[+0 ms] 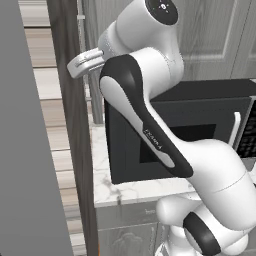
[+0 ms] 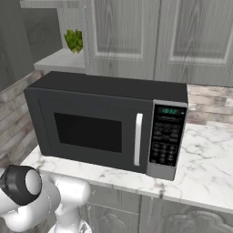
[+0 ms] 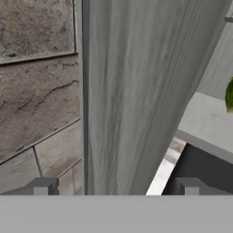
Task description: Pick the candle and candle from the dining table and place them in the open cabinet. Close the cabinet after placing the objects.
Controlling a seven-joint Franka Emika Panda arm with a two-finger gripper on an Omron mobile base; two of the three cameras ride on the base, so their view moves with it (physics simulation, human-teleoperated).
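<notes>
Left base view: we see the open cabinet door (image 1: pixel 75 150) edge-on at left, our gripper (image 1: pixel 84 62) reaching its edge, and the black microwave (image 1: pixel 200 125) to the right. In the hand view our fingertips (image 3: pixel 42 186) stand wide, straddling the door, holding nothing. The door looks rigid and smooth; we judge pushing its flat face near the free edge best.

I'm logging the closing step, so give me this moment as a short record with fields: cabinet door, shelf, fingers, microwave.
cabinet door: open, its edge stands right ahead of the hand, between the fingertips
shelf: pale grey, a small green plant on it; no candle can be made out
fingers: spread wide, gripper holds nothing
microwave: black, door shut, on the marble counter below the cabinet
</notes>
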